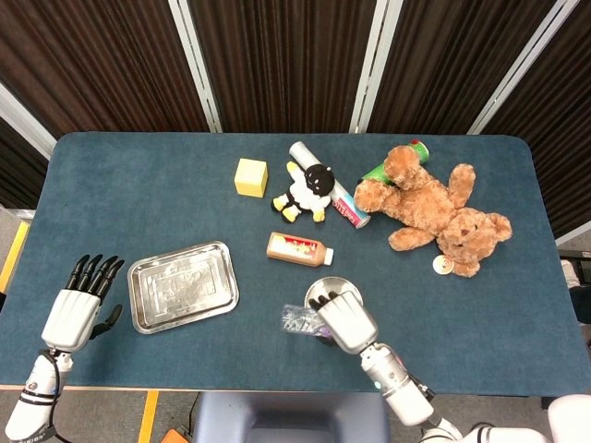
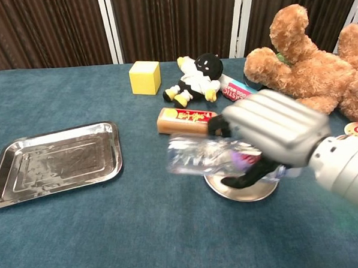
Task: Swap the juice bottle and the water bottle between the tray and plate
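Note:
My right hand [image 1: 343, 320] [image 2: 269, 134] grips the clear water bottle [image 1: 300, 320] [image 2: 198, 156] and holds it in the air, lying sideways, just left of the round metal plate [image 1: 329, 286] [image 2: 242, 191]. The juice bottle [image 1: 298, 248] [image 2: 184, 119], orange with a white cap, lies on the cloth behind the plate. The steel tray [image 1: 182, 286] [image 2: 54, 161] sits bare at the left. My left hand [image 1: 78, 309] hovers open at the table's left front edge, apart from the tray.
A yellow block [image 1: 250, 177] [image 2: 145, 77], a black-and-white plush [image 1: 307, 191] [image 2: 197, 77], a red-labelled roll of food wrap, a green can [image 1: 379, 171] and a brown teddy bear [image 1: 434, 208] [image 2: 310, 67] lie at the back. A small round disc [image 1: 443, 266] sits by the bear.

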Robot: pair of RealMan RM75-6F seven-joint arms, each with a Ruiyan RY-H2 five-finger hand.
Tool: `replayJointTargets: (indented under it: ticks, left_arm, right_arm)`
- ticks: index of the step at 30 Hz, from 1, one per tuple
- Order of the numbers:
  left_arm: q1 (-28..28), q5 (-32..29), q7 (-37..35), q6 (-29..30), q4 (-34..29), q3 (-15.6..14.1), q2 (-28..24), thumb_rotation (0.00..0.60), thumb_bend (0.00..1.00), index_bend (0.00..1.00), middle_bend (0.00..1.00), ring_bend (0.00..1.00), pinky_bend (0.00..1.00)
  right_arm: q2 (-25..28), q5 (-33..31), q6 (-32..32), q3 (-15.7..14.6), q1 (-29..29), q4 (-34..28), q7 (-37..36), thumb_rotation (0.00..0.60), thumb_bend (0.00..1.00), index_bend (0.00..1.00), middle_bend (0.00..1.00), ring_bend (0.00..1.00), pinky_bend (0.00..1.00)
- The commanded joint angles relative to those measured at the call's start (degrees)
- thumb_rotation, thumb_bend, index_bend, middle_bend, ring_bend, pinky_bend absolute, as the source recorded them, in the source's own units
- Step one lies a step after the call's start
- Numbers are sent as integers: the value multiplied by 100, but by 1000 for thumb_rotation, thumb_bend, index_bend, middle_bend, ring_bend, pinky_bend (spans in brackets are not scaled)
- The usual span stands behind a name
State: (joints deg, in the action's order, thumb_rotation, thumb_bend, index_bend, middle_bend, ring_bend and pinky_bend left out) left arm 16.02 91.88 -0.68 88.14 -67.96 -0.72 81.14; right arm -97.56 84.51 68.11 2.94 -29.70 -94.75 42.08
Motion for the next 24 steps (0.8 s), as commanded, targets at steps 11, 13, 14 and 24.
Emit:
replayJointTargets:
  ticks: [11,13,14,24]
  left_arm:
    - [-58,27,-163,40,-25,92,-100,600,380,0,70,0,34]
    - [-67,7,-196,18,-22,108,-107,600,380,0,70,0,34]
    - [-69,-5,-202,-3,-24,114,-110,600,380,0,71,0,34]
    - [-97,-41,-120,-95,-131,146,-153,600,381,0,70,0,34]
  right_arm:
    - [-1807,74,-648,200,-733,1628,352,600,358,602,678,598,789]
    - [-1868,175,-627,176,-774,1773,279,600,358,465,572,504,686]
    - [-1893,253,-609,161,-802,1847,202,600,358,411,526,467,651]
    - [-1678,49,-732,187,-749,1707,265,600,313,60,316,293,504]
